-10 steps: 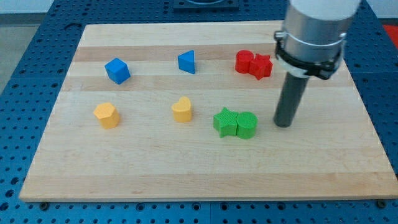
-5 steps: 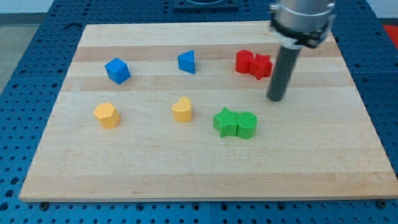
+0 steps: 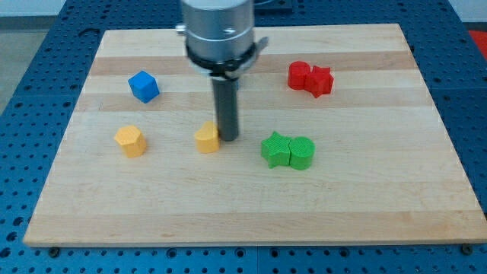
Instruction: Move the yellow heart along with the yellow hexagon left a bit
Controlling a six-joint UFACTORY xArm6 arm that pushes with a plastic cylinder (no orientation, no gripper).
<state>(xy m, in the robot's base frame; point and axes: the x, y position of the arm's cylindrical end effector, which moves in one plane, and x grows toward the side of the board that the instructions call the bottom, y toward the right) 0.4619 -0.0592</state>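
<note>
Left of the tool (image 3: 227, 138), touching it, sits the yellow heart (image 3: 206, 138); hexagon (image 3: 130, 141) farther left. Tool grips nothing; light, rigid blocks likely slide if pushed centrally.

A pale wooden counter (image 3: 396, 198) fills most of the view, a rectangular board of light maple-like planks with faint grain lines running from the view's left to its right. Slightly darker strips cross it near the view's top. Its front edge shows as a thin, lighter band along the view's bottom. Beneath and around the board lies a blue perforated base plate (image 3: 30, 99), dotted with a regular grid of small dark holes, visible on all sides. The light is even and soft, casting only short, faint shadows on the wood.
</note>
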